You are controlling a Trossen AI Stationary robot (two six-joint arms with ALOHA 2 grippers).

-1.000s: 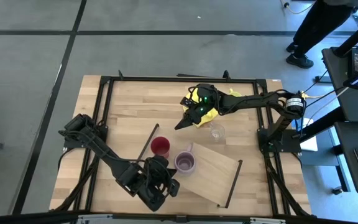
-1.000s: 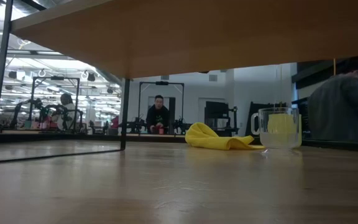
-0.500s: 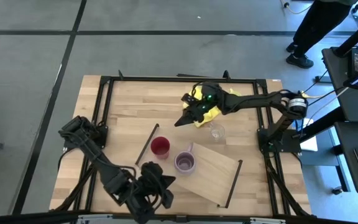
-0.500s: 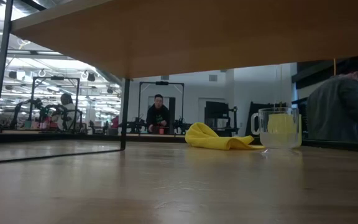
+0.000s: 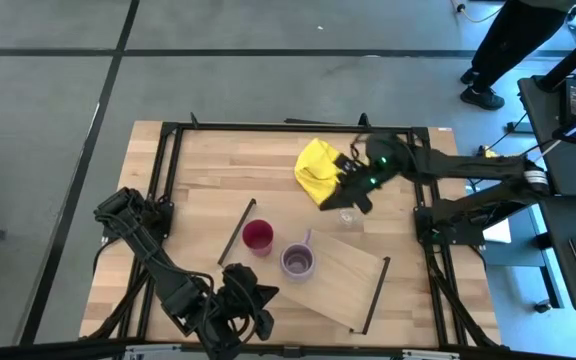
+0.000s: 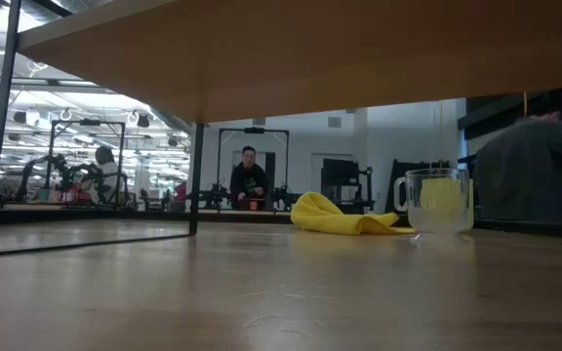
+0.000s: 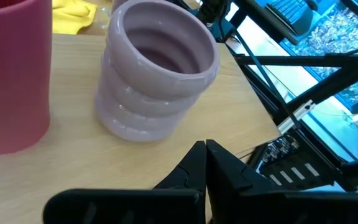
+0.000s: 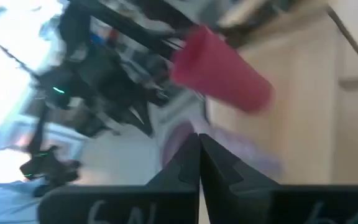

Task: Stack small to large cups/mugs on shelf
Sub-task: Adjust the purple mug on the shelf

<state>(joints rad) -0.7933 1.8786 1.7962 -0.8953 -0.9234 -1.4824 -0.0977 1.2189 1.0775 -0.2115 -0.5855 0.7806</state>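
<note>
The right tool (image 5: 354, 193), shut and empty, has swung right off the yellow cloth (image 5: 317, 169) to above the glass cup (image 5: 348, 214) at mid-frame, so no cup is stacked yet.

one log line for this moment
left gripper: shut, near purple mug | right gripper: shut, over glass | red cup, purple mug on shelf

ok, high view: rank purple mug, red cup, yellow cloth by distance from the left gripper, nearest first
From the shut left gripper at the near table edge:
1. purple mug, near the shelf's middle.
2. red cup, just beyond it, by the shelf rail.
3. yellow cloth, far side, beside the right gripper.
</note>
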